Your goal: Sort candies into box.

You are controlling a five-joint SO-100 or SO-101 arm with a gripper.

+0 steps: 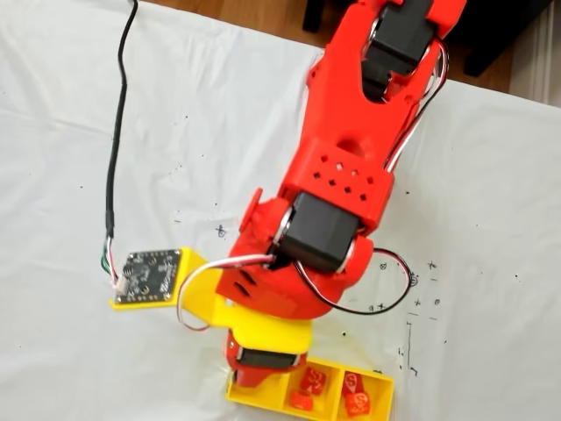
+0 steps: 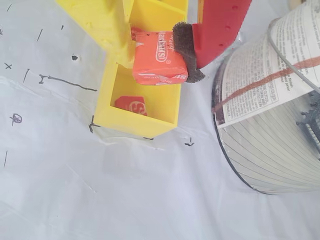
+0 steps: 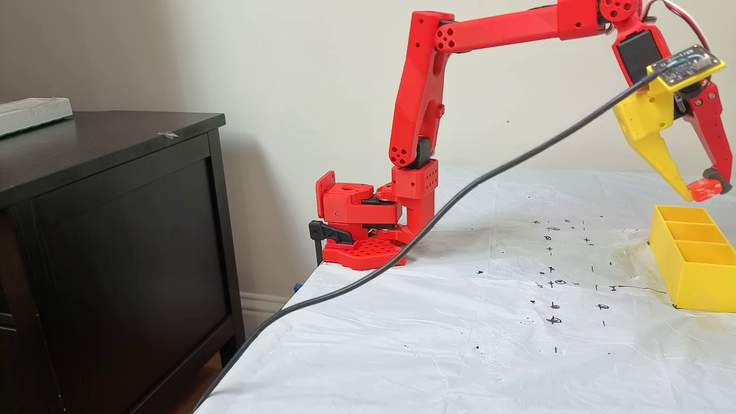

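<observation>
1. Claw (image 2: 159,55): closed on one candy (image 2: 159,57), which is pinched between the yellow finger (image 2: 107,25) on the left of the wrist view and the red finger (image 2: 220,27) with its dark foam pad (image 2: 187,50) on the right.
2. Held candy: an orange-red square wrapper with white lettering, clear of the tabletop (image 2: 125,190) and above the box (image 2: 135,122); in a fixed view it shows as a red speck at the claw (image 3: 702,188) tip, just above the far end of the box (image 3: 690,276).
3. Box: a long yellow tray of three square sections, resting on the white, ink-marked tabletop (image 3: 460,345).
4. Contents, wrist view: one further candy (image 2: 131,104) lies flat on the floor of the nearest section.
5. Contents, a fixed view from above: two candies (image 1: 308,390) lie in the middle section of the box (image 1: 381,386) and two more candies (image 1: 354,395) in the right-hand section; the left-hand section is covered by the arm (image 1: 351,175).
6. Surroundings: a black cable (image 3: 402,247) crosses the tabletop; a dark cabinet (image 3: 115,230) stands to the left of it; a round printed container (image 2: 270,100) sits at the right of the wrist view.
</observation>
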